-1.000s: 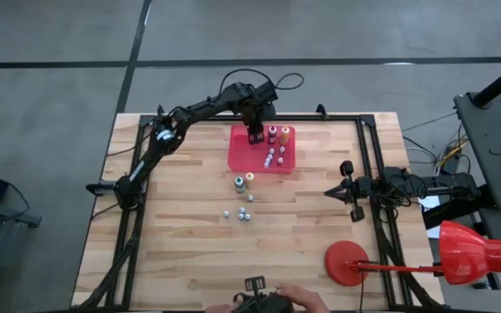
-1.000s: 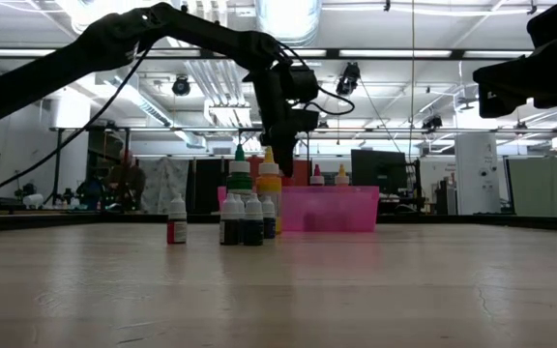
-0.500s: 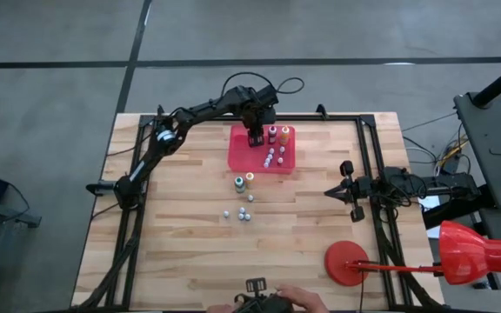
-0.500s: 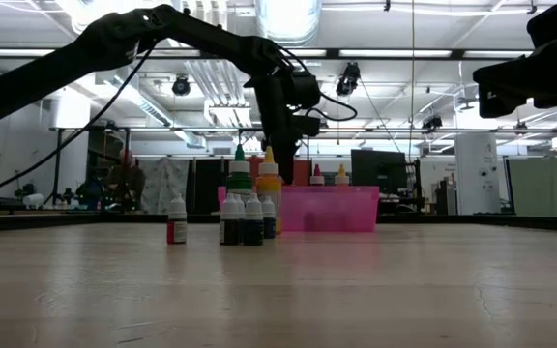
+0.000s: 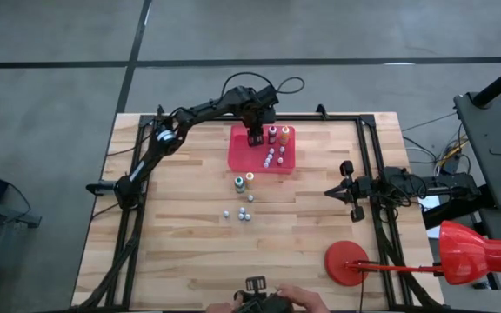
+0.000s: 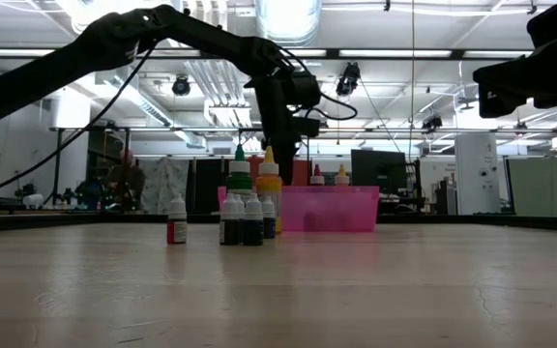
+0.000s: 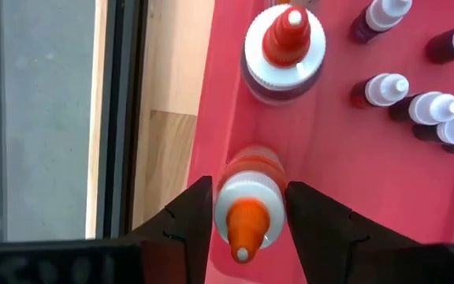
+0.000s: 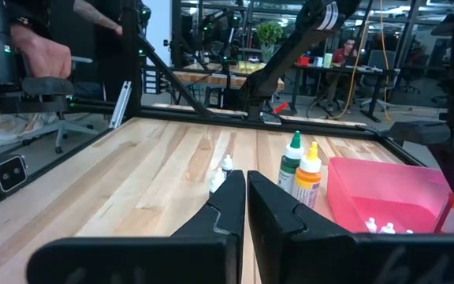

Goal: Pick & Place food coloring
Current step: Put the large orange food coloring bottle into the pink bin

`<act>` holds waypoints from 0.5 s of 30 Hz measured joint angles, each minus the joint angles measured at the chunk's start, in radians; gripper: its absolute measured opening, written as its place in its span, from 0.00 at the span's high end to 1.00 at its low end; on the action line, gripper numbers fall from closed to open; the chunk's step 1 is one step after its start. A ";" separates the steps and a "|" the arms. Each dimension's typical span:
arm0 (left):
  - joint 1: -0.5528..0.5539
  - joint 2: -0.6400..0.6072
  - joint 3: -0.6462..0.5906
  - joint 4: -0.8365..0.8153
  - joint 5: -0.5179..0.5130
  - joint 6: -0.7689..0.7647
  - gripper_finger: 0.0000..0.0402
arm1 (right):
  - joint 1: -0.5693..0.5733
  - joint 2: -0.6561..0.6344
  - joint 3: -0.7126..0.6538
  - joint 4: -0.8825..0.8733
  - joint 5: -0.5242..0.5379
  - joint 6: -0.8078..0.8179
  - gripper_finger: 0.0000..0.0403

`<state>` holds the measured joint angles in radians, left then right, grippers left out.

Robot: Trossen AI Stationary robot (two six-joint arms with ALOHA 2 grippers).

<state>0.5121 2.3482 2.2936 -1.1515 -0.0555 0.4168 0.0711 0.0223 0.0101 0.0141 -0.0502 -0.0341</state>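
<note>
Over the red tray [image 5: 237, 155], left gripper [image 7: 243, 211] brackets an orange-capped bottle [image 7: 245, 207], jaws barely apart; several bottles [image 5: 243, 196] await on the table; right gripper [image 8: 246, 207] idles, closed.

Two dark jointed arms [image 5: 181, 117] trailing black cables.

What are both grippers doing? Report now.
Left gripper: over the red tray, fingers around an orange-capped bottle, grip unclear.
Right gripper: shut, empty.

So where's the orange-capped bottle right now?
Orange-capped bottle stands inside the red tray, between the left gripper fingers, beside a red-capped bottle.
</note>
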 joint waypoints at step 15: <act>0.000 0.000 0.000 0.025 0.001 -0.004 0.66 | 0.000 0.000 0.000 0.000 0.000 0.000 0.98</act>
<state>0.5125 2.3482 2.2936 -1.1263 -0.0544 0.4132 0.0711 0.0223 0.0101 0.0139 -0.0502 -0.0345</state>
